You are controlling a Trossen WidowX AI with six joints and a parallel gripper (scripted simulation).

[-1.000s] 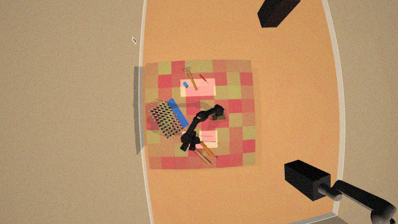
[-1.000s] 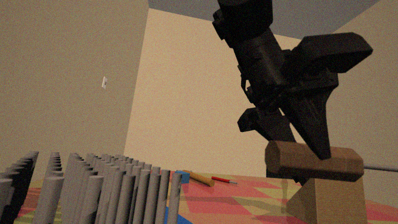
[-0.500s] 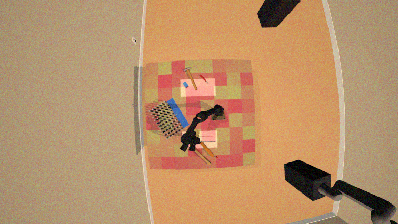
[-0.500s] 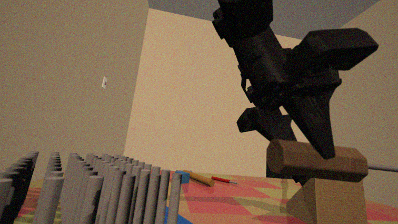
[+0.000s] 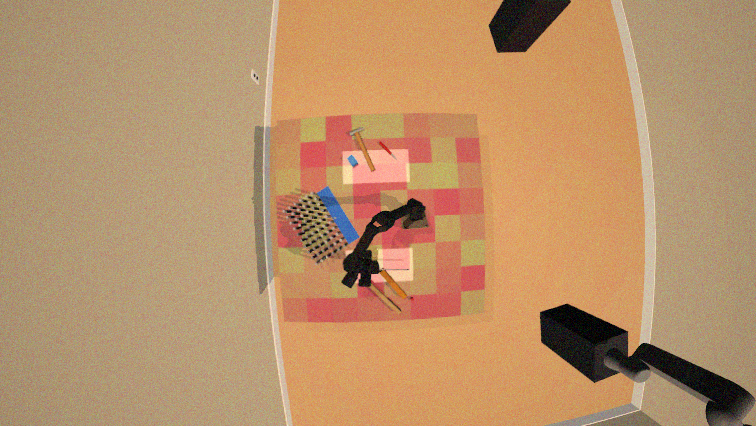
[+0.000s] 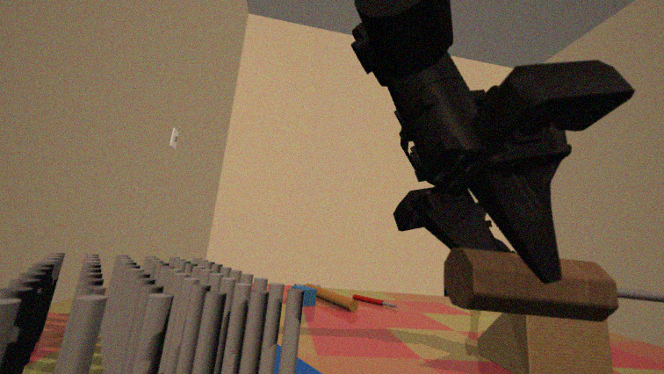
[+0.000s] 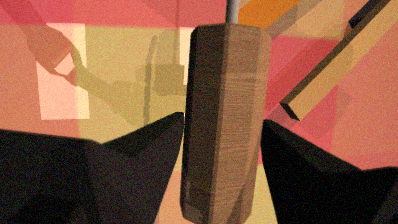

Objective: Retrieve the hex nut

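My gripper (image 5: 357, 280) (image 6: 524, 269) (image 7: 222, 124) is shut on the brown wooden handle (image 6: 492, 285) (image 7: 227, 100) of a tool. A thin grey metal rod (image 6: 641, 296) (image 7: 232, 11) runs out of the handle; its far end cannot be made out. The handle is held above the surface, beside the spacer field and away from it. The grey metal spacers (image 5: 317, 227) (image 6: 290, 325) that show stand upright in rows. The blue taped strip (image 5: 338, 214) (image 6: 307, 370) lies along the field's front. The hex nut cannot be made out in any view.
An orange-handled tool (image 5: 394, 284) (image 7: 270, 12) and a wooden stick (image 5: 386, 297) (image 7: 345, 62) lie near the gripper. A hammer (image 5: 365, 150) (image 6: 332, 297), a red screwdriver (image 5: 386, 148) (image 6: 369, 299) and a blue block (image 5: 352, 160) (image 6: 306, 296) lie at the opposite side. A wooden block (image 6: 569, 343) stands behind the handle.
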